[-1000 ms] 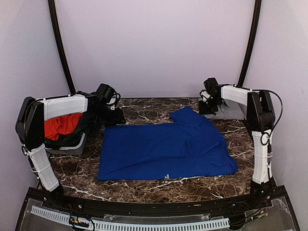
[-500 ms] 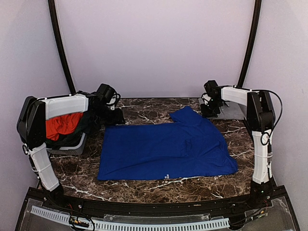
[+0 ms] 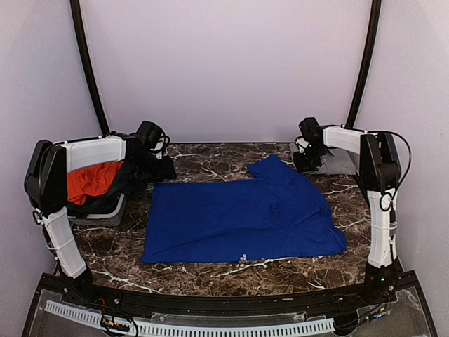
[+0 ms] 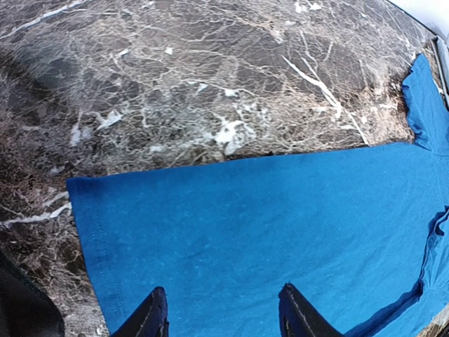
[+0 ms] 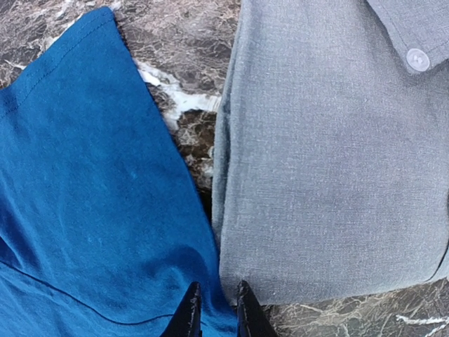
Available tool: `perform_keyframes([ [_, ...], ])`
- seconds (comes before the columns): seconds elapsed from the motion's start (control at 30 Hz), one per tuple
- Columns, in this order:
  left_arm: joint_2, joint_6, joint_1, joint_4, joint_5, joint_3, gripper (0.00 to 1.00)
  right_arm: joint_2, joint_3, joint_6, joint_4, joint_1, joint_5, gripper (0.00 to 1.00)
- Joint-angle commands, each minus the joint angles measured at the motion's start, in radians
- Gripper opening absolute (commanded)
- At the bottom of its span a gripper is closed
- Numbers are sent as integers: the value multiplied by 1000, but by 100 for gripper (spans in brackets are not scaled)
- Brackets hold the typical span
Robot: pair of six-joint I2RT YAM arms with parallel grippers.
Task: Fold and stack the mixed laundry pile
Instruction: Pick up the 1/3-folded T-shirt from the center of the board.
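A royal-blue cotton T-shirt point(image 3: 238, 221) is lying spread flat across the middle of the dark, white-veined marble table point(image 3: 210, 270), its long near edge facing the arm bases. To the left, a small grey basket point(image 3: 105, 214) is holding a crumpled red-orange garment point(image 3: 91, 179) with dark cloth point(image 3: 126, 182) bunched around it.

Farther back, the left gripper point(image 3: 165, 168) is hovering above the T-shirt's far left corner. In its wrist view the fingers are standing well apart over the blue cloth, holding nothing.

At the far right, the right gripper point(image 3: 303, 163) is pointing down at the edge of the shirt's sleeve. Its fingers are drawn close with only a slim gap, and whether they are pinching cloth cannot be told. Just beside them, a folded grey woven shirt point(image 5: 330, 161) with a white button point(image 5: 418, 59) is lying at the table's far right corner.
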State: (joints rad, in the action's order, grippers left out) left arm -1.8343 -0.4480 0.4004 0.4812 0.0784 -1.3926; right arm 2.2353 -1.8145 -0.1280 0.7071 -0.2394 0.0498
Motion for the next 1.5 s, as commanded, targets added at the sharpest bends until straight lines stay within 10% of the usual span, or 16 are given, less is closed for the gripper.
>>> perform_keyframes([
  [0.0, 0, 17, -20, 39, -9, -35, 53, 33, -40, 5, 12, 9, -12, 15],
  [0.2, -14, 23, -31, 42, -7, -43, 53, 47, -56, 14, 22, 9, -16, 0],
  [1.3, -145, 70, -112, 137, -136, -101, 39, -93, 15, -11, -31, 26, -87, 0],
  [1.47, -149, 71, -112, 151, -146, -127, 39, -79, 34, 2, -37, 33, -105, 26],
])
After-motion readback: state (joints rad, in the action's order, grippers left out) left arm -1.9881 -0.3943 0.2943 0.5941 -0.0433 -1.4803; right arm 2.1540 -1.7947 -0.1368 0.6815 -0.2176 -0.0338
